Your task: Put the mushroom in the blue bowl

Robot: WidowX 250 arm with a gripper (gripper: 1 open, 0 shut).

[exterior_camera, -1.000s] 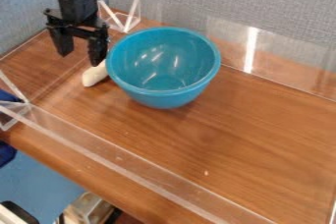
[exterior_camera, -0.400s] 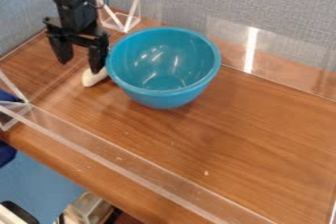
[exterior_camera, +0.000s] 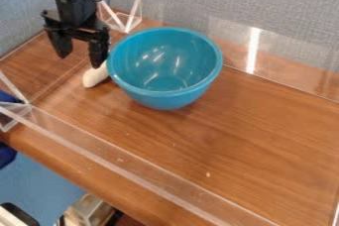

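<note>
The mushroom (exterior_camera: 93, 74) is a small cream-white piece lying on the wooden table, just left of the blue bowl (exterior_camera: 163, 66). That bowl is large, glossy and teal-blue, stands upright, and has nothing inside. My black gripper (exterior_camera: 77, 50) points straight down at the back left, a little above and behind the mushroom. It is open, its fingers (exterior_camera: 61, 44) spread wide with nothing between them. It touches neither the mushroom nor the bowl.
Clear acrylic walls (exterior_camera: 272, 52) ring the wooden table (exterior_camera: 225, 131), with a low one along the front edge. A white folded stand (exterior_camera: 126, 17) sits at the back behind the bowl. A grey backdrop closes the rear.
The gripper dipped slightly toward the mushroom and came back up, ending almost where it was. It stayed open. Mushroom and bowl have not moved.
</note>
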